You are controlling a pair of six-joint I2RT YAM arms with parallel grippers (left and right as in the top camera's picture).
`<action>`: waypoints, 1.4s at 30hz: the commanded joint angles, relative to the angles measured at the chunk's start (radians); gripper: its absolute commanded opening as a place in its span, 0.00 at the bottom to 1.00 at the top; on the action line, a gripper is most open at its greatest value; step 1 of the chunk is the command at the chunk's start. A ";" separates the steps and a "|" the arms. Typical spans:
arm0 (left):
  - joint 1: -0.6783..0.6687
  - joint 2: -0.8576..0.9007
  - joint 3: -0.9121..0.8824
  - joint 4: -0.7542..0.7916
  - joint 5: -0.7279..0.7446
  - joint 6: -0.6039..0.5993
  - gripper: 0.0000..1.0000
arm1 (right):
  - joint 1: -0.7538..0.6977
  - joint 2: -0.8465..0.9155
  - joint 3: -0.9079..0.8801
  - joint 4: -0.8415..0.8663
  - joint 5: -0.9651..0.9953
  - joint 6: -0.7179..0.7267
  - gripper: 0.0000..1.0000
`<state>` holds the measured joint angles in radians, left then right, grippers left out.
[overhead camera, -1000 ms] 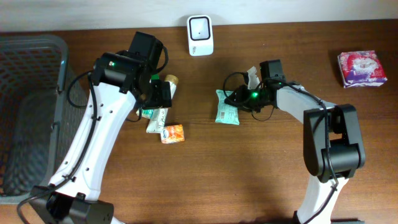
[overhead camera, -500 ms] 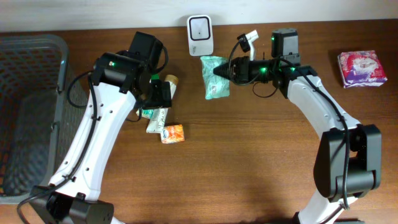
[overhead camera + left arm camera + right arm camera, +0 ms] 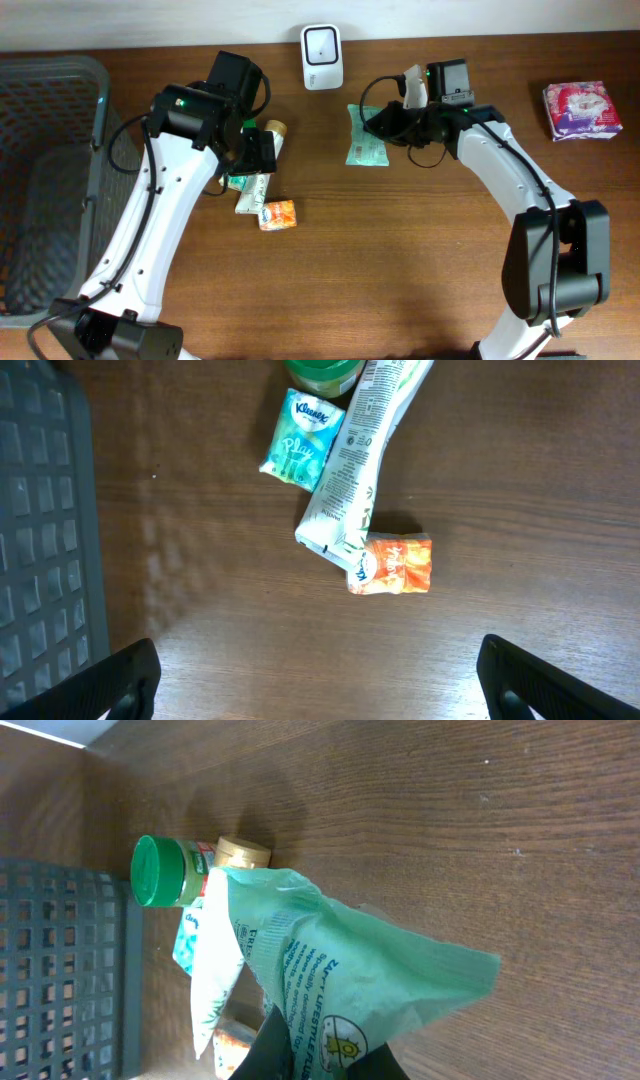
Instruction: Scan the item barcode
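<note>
The item, a pale green soft packet [image 3: 366, 148] with printed text, hangs from my right gripper [image 3: 388, 124], which is shut on its edge. It sits just right of and below the white barcode scanner [image 3: 322, 57] at the table's back edge. In the right wrist view the packet [image 3: 345, 970] is pinched between the dark fingers of the gripper [image 3: 320, 1058] and drapes over them; no barcode shows. My left gripper [image 3: 318, 682] hovers open over a cluster of small items, with nothing between its fingers [image 3: 120, 675].
Below the left gripper lie a green-lidded jar [image 3: 322, 370], a teal tissue pack [image 3: 302, 448], a white tube [image 3: 358, 470] and an orange packet [image 3: 392, 565]. A dark mesh basket [image 3: 50, 200] stands at the left. A pink pack [image 3: 580, 110] lies at the far right.
My right gripper closed on the green packet, lifted it off the table toward the scanner, then drew it slightly right and down. The left arm has not moved.
</note>
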<state>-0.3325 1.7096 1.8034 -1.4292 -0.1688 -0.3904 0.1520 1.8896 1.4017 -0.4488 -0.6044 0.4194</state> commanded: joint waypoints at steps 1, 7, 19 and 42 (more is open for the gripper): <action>0.006 -0.004 0.002 -0.001 0.000 -0.013 0.99 | 0.012 -0.013 0.008 0.008 0.001 -0.038 0.04; 0.006 -0.004 0.002 -0.001 0.000 -0.013 0.99 | 0.012 -0.013 0.009 0.037 -0.100 -0.101 0.04; 0.006 -0.004 0.002 -0.001 0.000 -0.013 0.99 | 0.012 -0.013 0.009 0.037 -0.099 -0.097 0.04; 0.006 -0.004 0.002 -0.001 0.000 -0.013 0.99 | 0.112 -0.013 0.009 -0.119 0.780 0.076 0.04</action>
<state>-0.3325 1.7096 1.8034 -1.4296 -0.1688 -0.3901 0.2230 1.8896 1.4017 -0.5480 -0.1661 0.4248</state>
